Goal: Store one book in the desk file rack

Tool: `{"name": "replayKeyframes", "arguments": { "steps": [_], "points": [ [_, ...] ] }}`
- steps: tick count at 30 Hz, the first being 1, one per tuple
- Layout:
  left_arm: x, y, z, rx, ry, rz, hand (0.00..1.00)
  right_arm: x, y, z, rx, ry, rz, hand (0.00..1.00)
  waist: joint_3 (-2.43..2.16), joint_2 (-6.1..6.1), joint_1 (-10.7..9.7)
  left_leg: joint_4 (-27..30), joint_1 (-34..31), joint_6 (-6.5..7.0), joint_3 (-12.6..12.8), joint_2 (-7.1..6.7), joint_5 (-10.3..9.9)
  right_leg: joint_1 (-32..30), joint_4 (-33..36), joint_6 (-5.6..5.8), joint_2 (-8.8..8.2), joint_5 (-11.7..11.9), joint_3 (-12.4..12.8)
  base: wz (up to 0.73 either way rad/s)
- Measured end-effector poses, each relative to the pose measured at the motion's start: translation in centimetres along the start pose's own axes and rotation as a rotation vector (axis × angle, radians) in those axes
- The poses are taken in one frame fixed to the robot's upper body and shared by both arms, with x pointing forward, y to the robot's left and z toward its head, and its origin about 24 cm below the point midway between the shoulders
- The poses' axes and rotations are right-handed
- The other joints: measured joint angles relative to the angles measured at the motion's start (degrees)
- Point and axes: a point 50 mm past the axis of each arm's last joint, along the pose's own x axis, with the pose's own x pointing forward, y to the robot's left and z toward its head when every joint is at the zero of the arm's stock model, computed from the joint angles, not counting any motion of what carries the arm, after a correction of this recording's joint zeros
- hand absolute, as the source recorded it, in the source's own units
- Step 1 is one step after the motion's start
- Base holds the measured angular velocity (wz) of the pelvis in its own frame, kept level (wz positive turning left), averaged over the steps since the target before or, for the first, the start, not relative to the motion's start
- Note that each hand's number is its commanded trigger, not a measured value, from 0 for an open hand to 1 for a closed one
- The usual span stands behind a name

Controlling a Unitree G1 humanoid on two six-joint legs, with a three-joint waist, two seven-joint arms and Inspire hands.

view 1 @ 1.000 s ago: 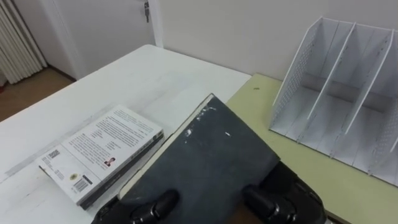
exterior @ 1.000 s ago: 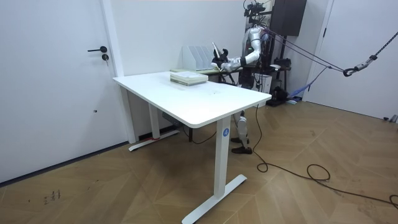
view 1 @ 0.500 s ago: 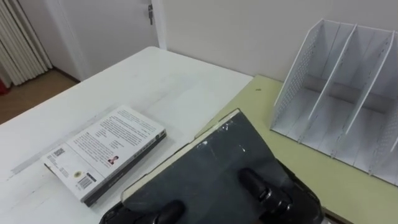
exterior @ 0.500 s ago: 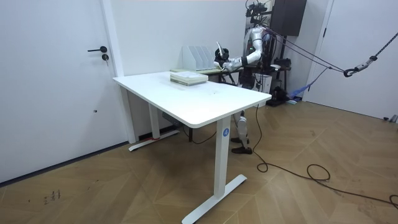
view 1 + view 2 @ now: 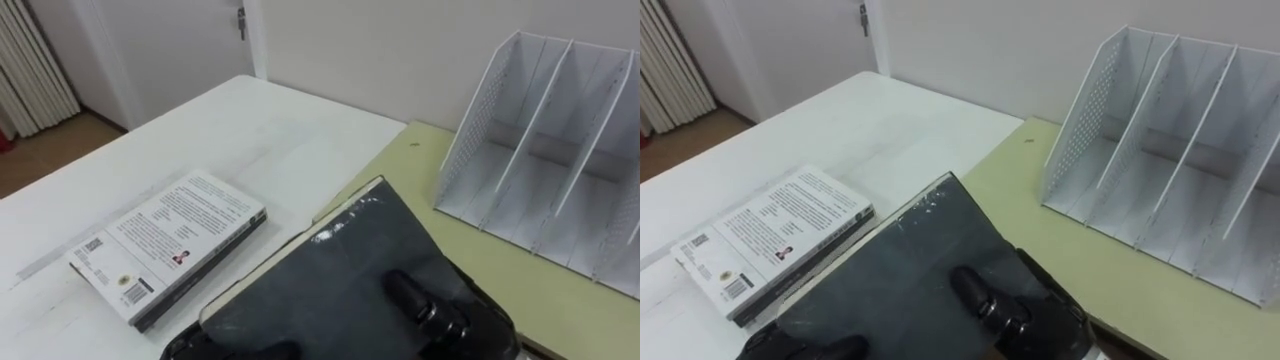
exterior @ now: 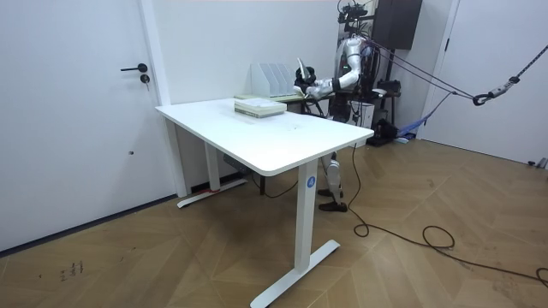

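I hold a dark-covered book [image 5: 340, 265] tilted up in front of me, over the seam between the two tables. My right hand [image 5: 430, 310] is shut on its lower right part, thumb lying on the cover. My left hand [image 5: 225, 347] grips its lower left corner at the picture's bottom edge. The white file rack [image 5: 545, 150] stands upright and empty on the yellow-green desk [image 5: 560, 295], ahead and to the right of the book. In the room view the book [image 6: 301, 70] stands raised beside the rack [image 6: 272, 79].
A stack of white-covered books [image 5: 165, 245] lies on the white table [image 5: 230, 125] to my left. A wall runs just behind the rack. A door and a curtain are at the far left.
The book has tipped more upright and its far corner has shifted right. My right thumb has slid further up the cover, while my left thumb has dropped toward the bottom edge.
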Motion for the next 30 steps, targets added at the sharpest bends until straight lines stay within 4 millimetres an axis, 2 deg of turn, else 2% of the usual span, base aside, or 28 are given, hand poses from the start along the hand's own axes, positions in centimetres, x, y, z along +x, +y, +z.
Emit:
{"name": "replayKeyframes", "arguments": {
  "steps": [4, 10, 12, 13, 15, 18, 19, 21, 24, 28, 30],
  "points": [
    [-0.4, 0.5, -0.4, -0.015, 0.009, 0.051, 0.00, -0.1, -0.2, 0.1, -0.013, 0.011, -0.035, 1.00, 0.18, -0.59, -0.19, -0.23, 0.68, -0.01, -0.03, 0.00, 0.00, 0.43, -0.22, -0.01, 0.03, -0.02, -0.04, 0.00],
    [-2.7, 2.6, -2.7, -0.035, 0.079, 0.244, 0.00, -0.8, -1.0, 1.3, -0.104, 0.032, -0.135, 1.00, 0.21, -1.36, -0.58, -1.32, 2.19, 0.00, -0.04, 0.00, 0.01, 2.19, -1.17, 0.04, 0.25, 0.04, 0.13, 0.00],
    [-4.0, 3.6, -4.4, -0.031, 0.158, 0.355, 0.00, -1.0, -1.4, 1.9, -0.166, 0.040, -0.184, 1.00, 0.23, -1.82, -0.86, -1.90, 2.51, -0.04, 0.00, -0.04, 0.07, 2.17, -1.26, 0.04, 0.22, 0.03, 0.09, 0.00],
    [-4.3, 3.7, -4.9, -0.026, 0.187, 0.381, 0.00, -1.0, -1.4, 1.9, -0.177, 0.042, -0.195, 1.00, 0.19, -1.92, -1.00, -2.04, 2.73, -0.05, 0.01, -0.05, 0.09, 2.18, -1.29, 0.04, 0.24, 0.03, 0.10, 0.00],
    [-5.8, 4.1, -7.3, -0.027, 0.305, 0.473, 0.00, -0.7, -1.6, 2.4, -0.238, 0.054, -0.236, 1.00, 0.19, -2.07, -1.77, -2.14, 2.73, -0.05, 0.03, -0.06, 0.08, 2.21, -1.50, 0.04, 0.25, 0.02, 0.07, 0.00],
    [-7.5, 4.3, -9.9, -0.032, 0.409, 0.579, 0.00, -0.4, -1.8, 3.4, -0.353, 0.061, -0.297, 1.00, 0.17, -2.30, -3.07, -2.25, 2.78, -0.03, 0.07, -0.06, 0.09, 2.27, -2.18, 0.11, 0.40, 0.09, 0.12, 0.00],
    [-7.9, 4.3, -10.3, -0.038, 0.421, 0.603, 0.00, -0.4, -1.9, 3.7, -0.369, 0.053, -0.313, 1.00, 0.16, -2.35, -3.08, -2.35, 2.84, -0.04, 0.20, -0.04, 0.09, 2.31, -2.25, 0.11, 0.74, 0.10, 0.16, -0.06],
    [-9.9, 4.6, -12.0, -0.048, 0.490, 0.714, 0.00, -0.4, -2.0, 4.6, -0.478, 0.013, -0.406, 1.00, 0.18, -2.26, -2.84, -2.85, 3.50, -0.07, 1.62, 0.25, 0.07, 2.42, -2.54, 0.02, 0.96, 0.19, 1.08, -0.21],
    [-12.0, 4.6, -13.6, -0.025, 0.590, 0.839, 0.00, -0.2, -1.9, 5.9, -0.622, -0.042, -0.547, 1.00, 0.30, -1.80, -3.17, -3.65, 3.64, -0.11, 1.94, 0.28, 0.04, 2.00, -2.74, 0.03, 1.33, 0.26, 1.75, -0.19],
    [-13.0, 4.4, -14.9, -0.014, 0.601, 0.942, 0.00, 0.0, -0.9, 7.5, -0.819, -0.127, -0.677, 1.00, -0.08, -1.11, -3.05, -4.56, 3.55, -0.10, 3.24, 0.23, 0.05, 1.22, -3.10, 0.09, 1.82, 0.58, 2.98, -0.17],
    [-13.5, 4.2, -15.8, -0.021, 0.613, 1.012, 0.00, 0.2, -0.4, 8.0, -0.920, -0.196, -0.767, 1.00, -0.44, -0.71, -3.52, -4.91, 3.50, -0.10, 3.24, 0.09, 0.06, 1.23, -3.20, 0.11, 1.93, 0.69, 3.17, -0.05]
  ]
}}
